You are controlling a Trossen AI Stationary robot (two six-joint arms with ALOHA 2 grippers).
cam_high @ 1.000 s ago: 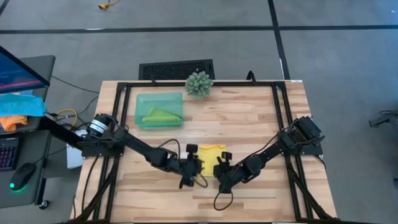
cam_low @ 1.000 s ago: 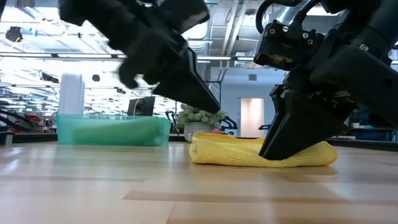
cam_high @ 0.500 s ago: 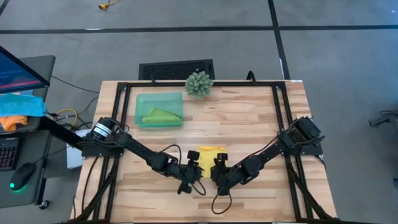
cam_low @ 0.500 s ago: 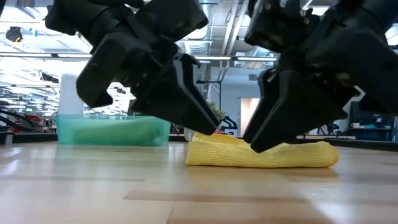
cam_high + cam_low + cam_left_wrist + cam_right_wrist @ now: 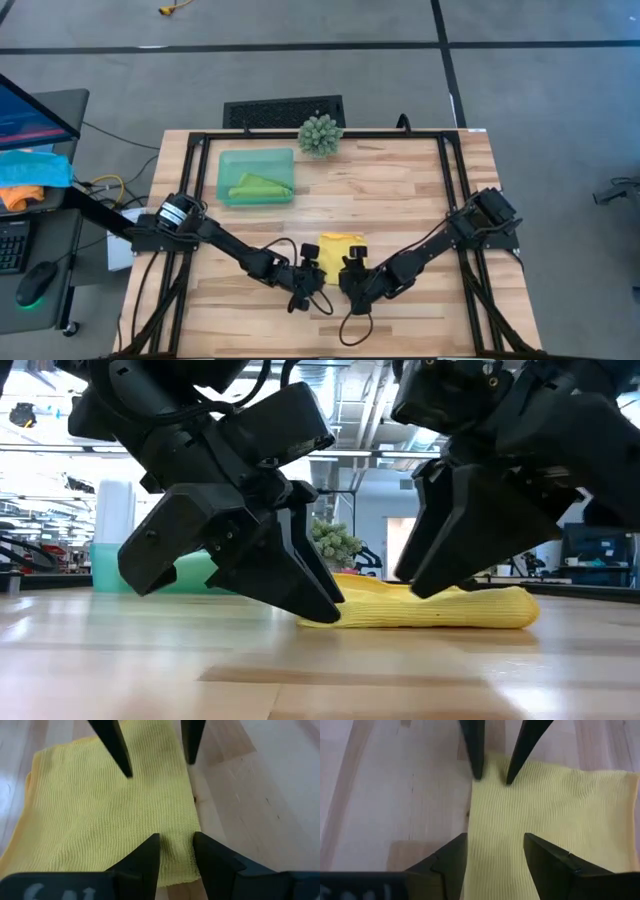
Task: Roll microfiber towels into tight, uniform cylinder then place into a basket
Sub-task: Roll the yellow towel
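Toward the bench's (image 5: 420,185) far left corner sits the basket (image 5: 256,176), with the green towel (image 5: 260,186) lying bundled inside it. Just beside the basket's right end, at the far edge, stands a spiky green ball plant (image 5: 320,134).

The left arm reaches in from the left edge toward the middle of the near half, and the left gripper (image 5: 309,275) is down at the near left corner of the yellow towel (image 5: 340,246). Its fingers (image 5: 145,857) stand slightly parted, with the towel's corner edge showing in the gap between them; whether they actually pinch the cloth cannot be told.

The yellow towel lies folded flat on the wood, around the middle of the bench, slightly toward the near edge.

The right arm comes in from the right edge. The right gripper (image 5: 352,273) is at the towel's near edge, facing the left gripper, its fingers (image 5: 545,862) released and spread wide over the cloth, gripping nothing.
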